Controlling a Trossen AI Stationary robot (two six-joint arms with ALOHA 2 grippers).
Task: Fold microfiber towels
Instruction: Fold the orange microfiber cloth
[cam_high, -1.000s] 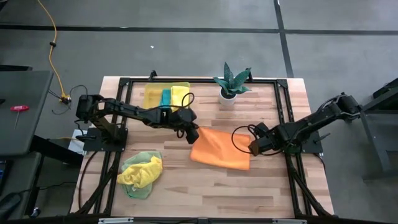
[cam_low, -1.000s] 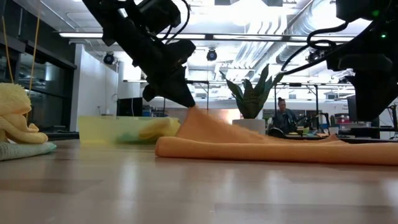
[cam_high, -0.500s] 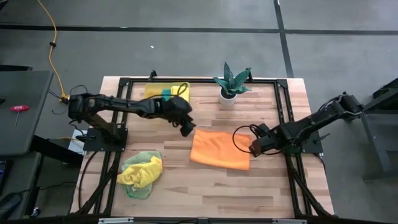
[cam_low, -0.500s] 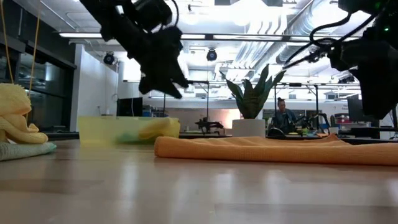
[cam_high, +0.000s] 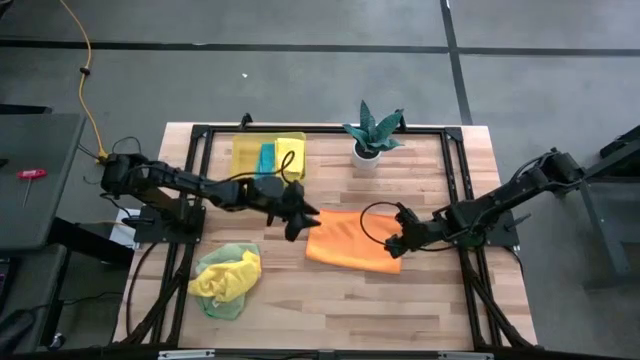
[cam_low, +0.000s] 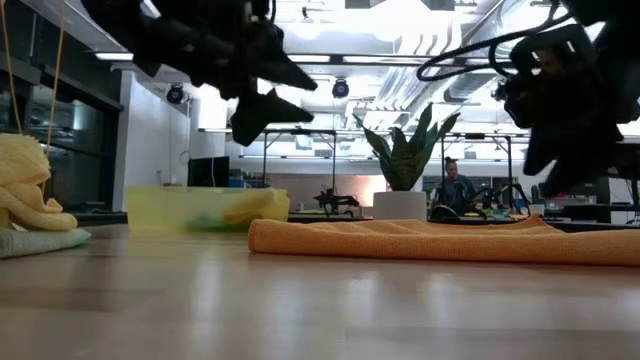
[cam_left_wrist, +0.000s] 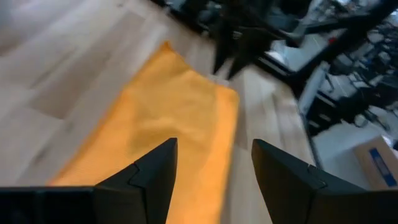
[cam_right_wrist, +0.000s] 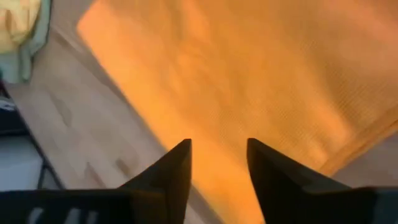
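Two grippers: both are hovering over the orange towel (cam_high: 352, 240), which is lying flat at the centre of the high frame.
Views: your low view is showing both grippers clear above the cloth; the high view alone is showing the whole table (cam_high: 440, 310).
Left gripper (cam_high: 300, 217): you are seeing its fingers spread, empty, at the towel's left edge.
Right gripper (cam_high: 396, 243): its fingers are parted, empty, over the towel's right edge.
Other towels: a yellow and green heap (cam_high: 226, 278) is sitting lower left; more are lying in the yellow bin (cam_high: 244, 158), upper centre.
Surroundings: a potted plant (cam_high: 370, 135) is standing above the towel, apart from both arms.
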